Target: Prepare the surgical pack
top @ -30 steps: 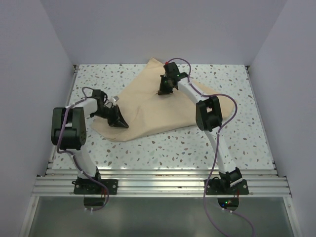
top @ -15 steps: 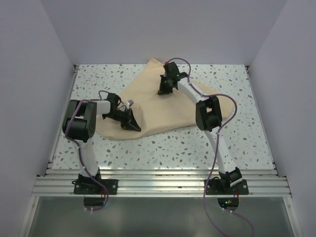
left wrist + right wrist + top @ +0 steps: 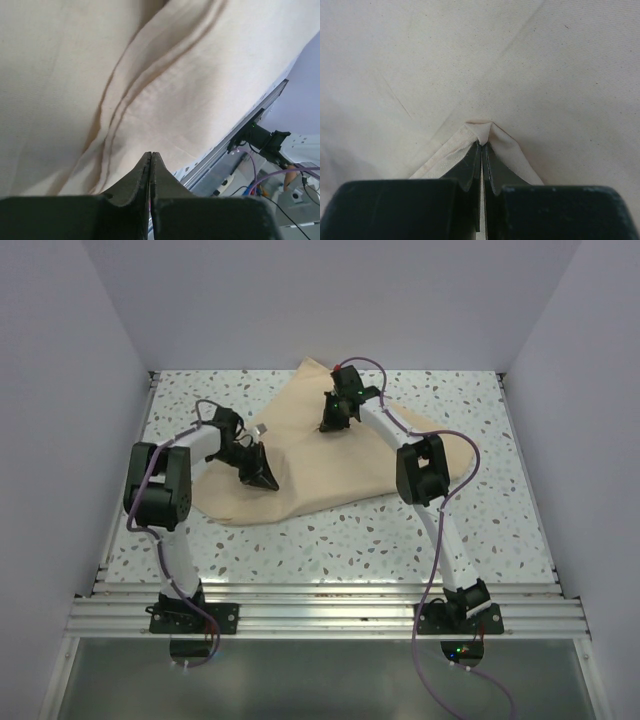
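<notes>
Closed to a hairline slit at the left gripper [image 3: 262,480], fingertips [image 3: 141,172] pressed together low over the tan wrap sheet [image 3: 310,465]. Cannot tell from the wrist view whether any cloth is caught between them (long soft creases do run up the sheet just ahead of the tips). Spreads ahead of that pincer and to both its sides, filling most of the wrist view. Gives way, off to the pincer's right past the cloth's edge, to a strip of speckled table [image 3: 400,540] and the metal rail [image 3: 320,615].

Clamped tight at the right gripper [image 3: 330,422] as well, and here on the sheet itself. Pinches a small peak of cloth right at the tips, with a folded hem fanning out to either side of the fingers [image 3: 470,165]. Stretches flat and nearly smooth ahead of this pincer, with one faint crease slanting away to its left.

Seen from above, lies rumpled and irregular across the middle of the table, one corner pointing to the far wall just beyond the right gripper, the wide near edge curving round below the left gripper. Fills the ground between the two pincers, the left one near its left border and the right one on its far half, well apart from each other.
</notes>
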Controlling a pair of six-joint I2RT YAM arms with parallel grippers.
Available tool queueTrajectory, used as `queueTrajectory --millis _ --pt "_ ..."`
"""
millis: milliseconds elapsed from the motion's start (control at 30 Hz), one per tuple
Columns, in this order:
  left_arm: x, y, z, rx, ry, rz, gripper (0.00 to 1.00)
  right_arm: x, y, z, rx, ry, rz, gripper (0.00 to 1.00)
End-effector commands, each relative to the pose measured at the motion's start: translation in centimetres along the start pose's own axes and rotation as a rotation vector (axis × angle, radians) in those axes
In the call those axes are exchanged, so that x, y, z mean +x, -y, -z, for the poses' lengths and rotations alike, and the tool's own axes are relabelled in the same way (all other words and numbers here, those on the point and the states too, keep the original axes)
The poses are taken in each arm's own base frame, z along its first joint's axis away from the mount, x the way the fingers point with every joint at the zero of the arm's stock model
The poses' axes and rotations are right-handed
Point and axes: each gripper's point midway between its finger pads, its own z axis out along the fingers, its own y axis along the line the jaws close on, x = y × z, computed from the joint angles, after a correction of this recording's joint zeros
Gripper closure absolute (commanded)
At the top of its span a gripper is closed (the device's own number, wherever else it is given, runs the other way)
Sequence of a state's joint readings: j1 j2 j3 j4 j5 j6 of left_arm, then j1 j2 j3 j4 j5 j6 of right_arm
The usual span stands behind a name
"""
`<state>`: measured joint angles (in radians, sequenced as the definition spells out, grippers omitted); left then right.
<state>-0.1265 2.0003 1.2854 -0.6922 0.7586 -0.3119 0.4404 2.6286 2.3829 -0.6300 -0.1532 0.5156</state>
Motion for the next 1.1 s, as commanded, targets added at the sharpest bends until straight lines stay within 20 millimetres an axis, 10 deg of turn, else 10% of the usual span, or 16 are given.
queueTrajectory --millis 0,367,633,1067 --pt "-1.5 2.7 2.8 0.013 0.077 -0.088 0.94 1.2 2.1 -1.1 0.063 -0.033 0.014 0.99" --pt "3.1 -1.2 -1.7 0.065 -0.066 0.057 0.94 -0.9 0.4 1.3 0.032 0.013 0.021 0.55" --pt "4.0 -4.2 -2.7 -0.039 -0.107 0.071 0.94 -5.1 -1.2 6.1 -0.008 0.115 0.010 0.44" --pt "3.9 -6.5 -2.0 -0.071 -0.094 0.107 0.93 -6.3 8.1 14.0 0.143 0.153 -0.096 0.41"
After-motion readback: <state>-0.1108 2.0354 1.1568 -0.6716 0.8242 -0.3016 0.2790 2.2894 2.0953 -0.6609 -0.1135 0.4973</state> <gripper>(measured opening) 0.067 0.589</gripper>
